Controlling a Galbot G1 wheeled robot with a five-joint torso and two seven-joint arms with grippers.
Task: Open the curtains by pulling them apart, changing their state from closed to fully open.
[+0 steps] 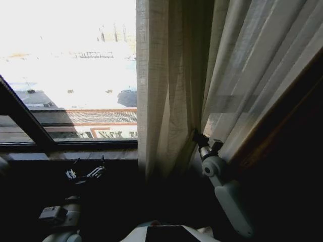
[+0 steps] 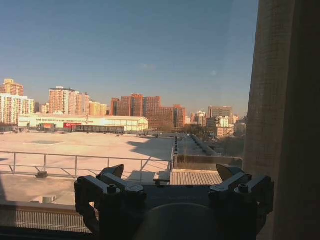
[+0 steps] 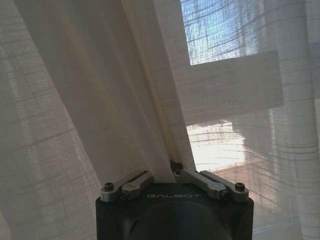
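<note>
Right gripper point(image 1: 198, 137) pinches a fold of the sheer cream pleated curtains point(image 1: 171, 91), dragging toward three o'clock; left gripper point(image 1: 85, 174) idles wide at eight o'clock.

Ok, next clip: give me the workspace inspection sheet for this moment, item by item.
Surface: dark window sill below the glass, bare.
Job's things: curtain bunched right of centre, its folds converging at the right gripper; glass to its left uncovered.
Clutter: nothing seen.
Grippers: right gripper shut on a curtain fold, fabric pinched between its fingers; left gripper open, low by the sill, holding nothing, facing the bare glass.
Cables: nothing seen.
Surroundings: black window frame at left; sunlit rooftops and buildings outside; dark wall at right.
</note>
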